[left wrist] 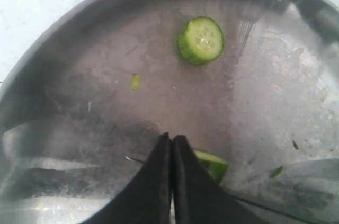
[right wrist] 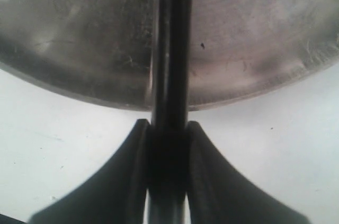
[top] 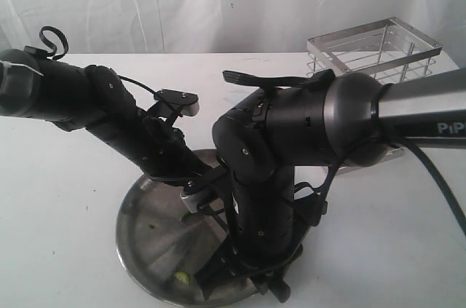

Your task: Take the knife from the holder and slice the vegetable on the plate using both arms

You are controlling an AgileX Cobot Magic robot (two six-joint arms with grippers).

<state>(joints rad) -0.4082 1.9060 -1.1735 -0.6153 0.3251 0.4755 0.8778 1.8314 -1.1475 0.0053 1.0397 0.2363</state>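
The scratched metal plate (top: pixel 142 231) lies at the table's front. My left gripper (left wrist: pixel 172 138) is shut, its tips down on the plate against a green vegetable (left wrist: pixel 216 163) piece that shows beside one finger. A round cut slice (left wrist: pixel 201 39) lies farther off on the plate, and a tiny green scrap (left wrist: pixel 135 81) near it. My right gripper (right wrist: pixel 168 128) is shut on the black knife (right wrist: pixel 170 49), which reaches from the jaws out over the plate's rim (right wrist: pixel 254 83). A thin dark edge (left wrist: pixel 275 207) runs across the plate under the left fingers. The wire holder (top: pixel 375 49) stands at the back right.
Both arms crowd over the plate; the right arm's (top: pixel 277 177) bulky body hides its front right part. White tabletop (top: pixel 58 199) surrounds the plate. A white cloth backdrop (top: pixel 218 2) hangs behind the table.
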